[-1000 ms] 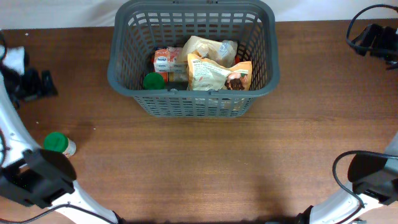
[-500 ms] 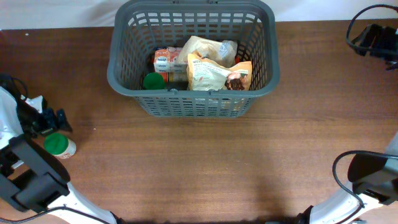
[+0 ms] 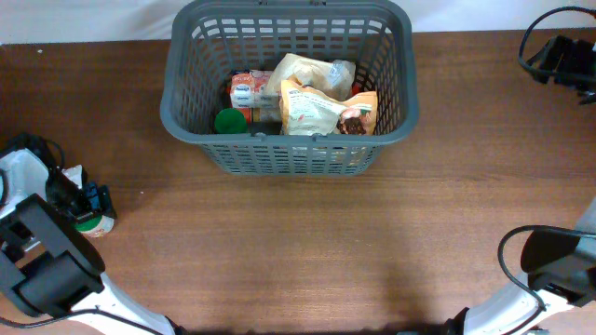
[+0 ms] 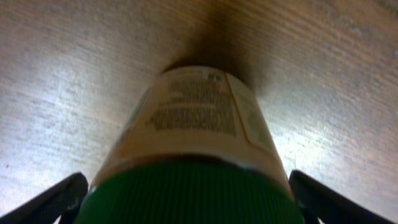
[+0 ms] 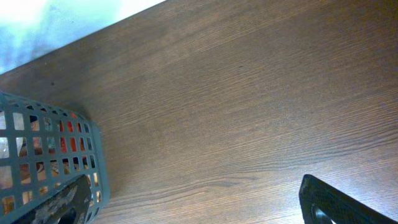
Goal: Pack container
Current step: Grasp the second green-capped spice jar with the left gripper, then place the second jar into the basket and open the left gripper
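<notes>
The dark grey basket (image 3: 289,140) stands at the back middle of the table; its corner also shows in the right wrist view (image 5: 37,112). Inside it are a green-lidded jar (image 3: 230,121), an orange carton (image 3: 250,90), a printed snack bag (image 3: 326,110) and a pale bag (image 3: 312,70). A green-capped bottle (image 3: 99,223) stands upright at the left edge; the left wrist view shows its cap and label close up (image 4: 193,118). My left gripper (image 3: 84,207) is open, its fingers straddling the cap (image 4: 186,199). My right gripper (image 3: 559,60) is open and empty at the far right back.
The brown wooden table (image 3: 307,251) runs in front of the basket. Black cables loop at the right edge (image 3: 521,251) and near the right arm. A white backdrop lies beyond the table's far edge.
My left gripper has moved down along the left edge and come over the green-capped bottle, which it now straddles. The basket and right arm have not moved.
</notes>
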Robot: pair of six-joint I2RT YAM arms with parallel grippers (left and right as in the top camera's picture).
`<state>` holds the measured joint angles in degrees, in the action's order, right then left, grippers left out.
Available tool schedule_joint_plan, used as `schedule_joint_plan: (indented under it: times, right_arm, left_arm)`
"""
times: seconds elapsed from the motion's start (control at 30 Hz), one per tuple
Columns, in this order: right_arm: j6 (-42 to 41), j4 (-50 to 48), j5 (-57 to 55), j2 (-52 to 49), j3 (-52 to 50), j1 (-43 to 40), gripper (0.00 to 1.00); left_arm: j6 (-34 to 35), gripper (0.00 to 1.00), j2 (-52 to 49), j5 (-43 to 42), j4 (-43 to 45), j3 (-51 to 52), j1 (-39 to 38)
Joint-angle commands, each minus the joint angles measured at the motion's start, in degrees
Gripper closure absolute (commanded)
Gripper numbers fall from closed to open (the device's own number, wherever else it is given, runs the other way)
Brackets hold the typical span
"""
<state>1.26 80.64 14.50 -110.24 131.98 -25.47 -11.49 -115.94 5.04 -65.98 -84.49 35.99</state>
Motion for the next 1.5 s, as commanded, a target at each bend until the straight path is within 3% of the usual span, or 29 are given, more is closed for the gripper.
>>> schedule_joint_plan:
  times: [0.0, 0.37, 0.47, 0.63, 0.77, 0.9, 1.0, 1.27, 1.37, 1.47]
  right_arm:
    - [-0.50, -0.02, 0.28, -0.17, -0.20, -0.04, 0.01]
    - [-0.50, -0.02, 0.31, -0.17, -0.20, -0.04, 0.01]
    - [-0.50, -0.02, 0.31, -0.17, -0.20, -0.04, 0.01]
    - [-0.50, -0.02, 0.31, -0.17, -0.20, -0.04, 0.01]
    - [-0.50, -0.02, 0.28, -0.17, -0.20, -0.04, 0.01]
    - [-0.50, -0.02, 0.28, -0.17, -0.20, -0.04, 0.01]
    - [-0.50, -0.02, 0.28, -0.17, -0.20, -0.04, 0.01]
    - [-0.50, -0.02, 0.28, -0.17, -0.20, -0.04, 0.01]
    - [-0.50, -0.02, 0.31, -0.17, -0.20, -0.04, 0.01]
    - [-0.48, -0.02, 0.28, -0.17, -0.20, -0.04, 0.01]
  left_arm:
    - [-0.09, 0.19, 0.50, 0.81, 2.10, 1.05, 0.20]
    - [-0.11, 0.66, 0.46, 0.52, 3.26, 1.05, 0.20]
    - [-0.13, 0.97, 0.46, -4.33, 3.45, 0.81, 0.20]
    - [-0.83, 0.98, 1.05, -16.37, -1.14, -8.74, -0.17]
    - [-2.78, 0.98, 2.64, -17.97, -10.05, -29.09, -3.15]
    - [-10.45, 0.98, 3.48, -17.97, -16.98, -51.54, -10.67]
    - [-18.51, 0.98, 3.48, -17.94, -20.15, -64.76, -21.40]
    - [-36.54, 0.98, 1.90, -17.66, -20.28, -66.12, -46.71]
    - [-43.28, 0.98, 0.13, -14.47, -20.20, -63.23, -52.72]
    - [-43.67, 0.98, -2.78, -9.53, -20.20, -60.70, -55.08]
